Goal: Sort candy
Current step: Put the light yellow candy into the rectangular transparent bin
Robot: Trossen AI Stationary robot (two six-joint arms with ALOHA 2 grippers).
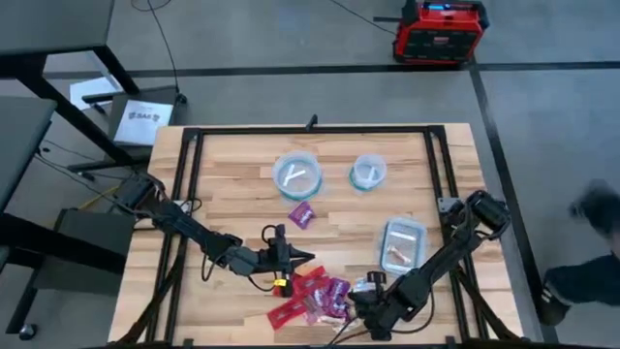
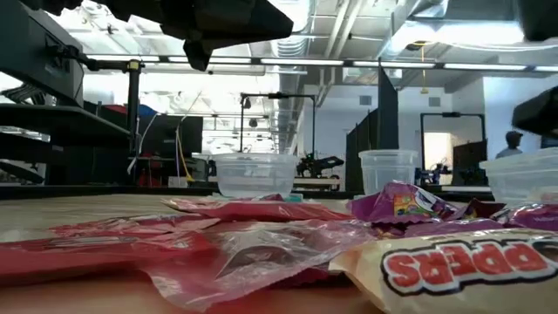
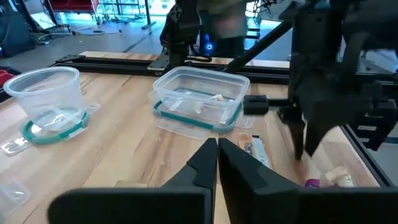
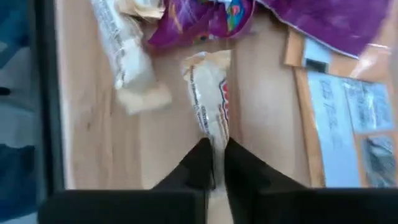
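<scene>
Candy wrapper (image 2: 453,262) — mirrored letters "PPERS".

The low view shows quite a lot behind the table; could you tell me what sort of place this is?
Probably a robotics lab or workshop. Exposed ducts and pipes run along the ceiling, dark equipment racks and stands fill the floor, and a red portable power unit sits on the grey floor beyond the wooden table.

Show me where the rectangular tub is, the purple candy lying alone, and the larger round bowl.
Tub (image 1: 402,242): high view, on its clear floor.
Purple candy (image 1: 302,215): high view, middle of the wrapper.
Larger bowl (image 1: 297,176): high view, inside its rim, at the centre.
</scene>
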